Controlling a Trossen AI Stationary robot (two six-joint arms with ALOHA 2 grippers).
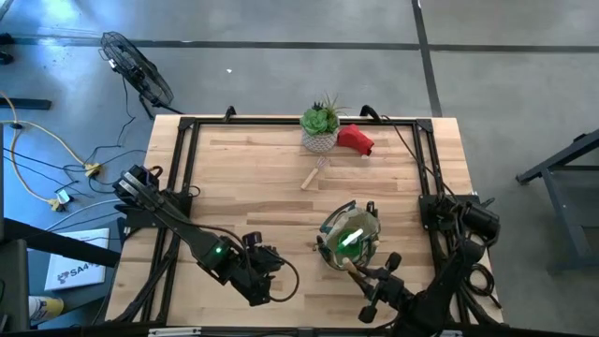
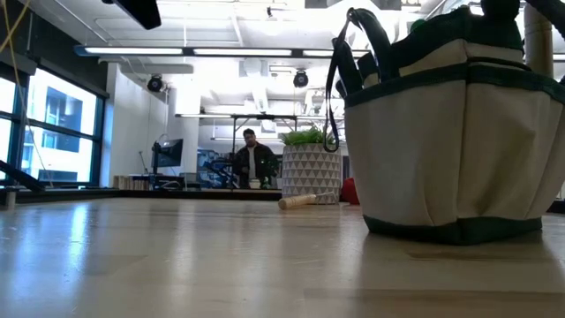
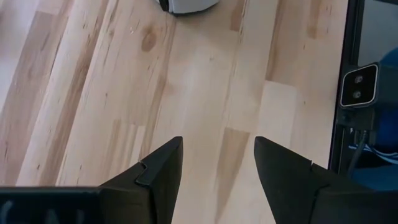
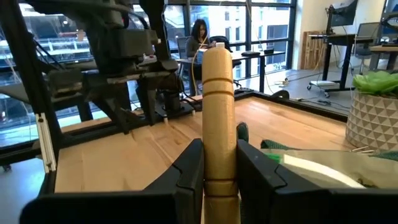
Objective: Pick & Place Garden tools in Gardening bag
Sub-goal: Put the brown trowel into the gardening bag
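Observation:
The tan gardening bag (image 1: pixel 348 239) with a dark green rim stands on the near right of the table and fills the right of the low view (image 2: pixel 450 132). At its near side my right gripper (image 1: pixel 367 273) is shut on a wooden-handled tool (image 4: pixel 217 93). My left gripper (image 1: pixel 270 283) hangs open over bare wood (image 3: pixel 217 155) to the bag's left, touching nothing. Another wooden-handled tool (image 1: pixel 315 174) lies flat on the table farther back. A red soft item (image 1: pixel 356 140) lies beside the plant pot. My right gripper pinches the tool's round wooden handle (image 4: pixel 217 163) between its two fingers (image 4: pixel 186 168). The fingers come in level and lie across the handle. The handle's grooved free end (image 4: pixel 217 62) sticks out past them. The tool's other end is out of view.
A green spiky plant in a white patterned pot (image 1: pixel 320 126) stands at the far middle (image 2: pixel 309 172). A black frame (image 1: pixel 187 178) runs round the table's edges. Bare wood lies between the left arm and the bag. A person sits in the room beyond the table (image 2: pixel 252 159).

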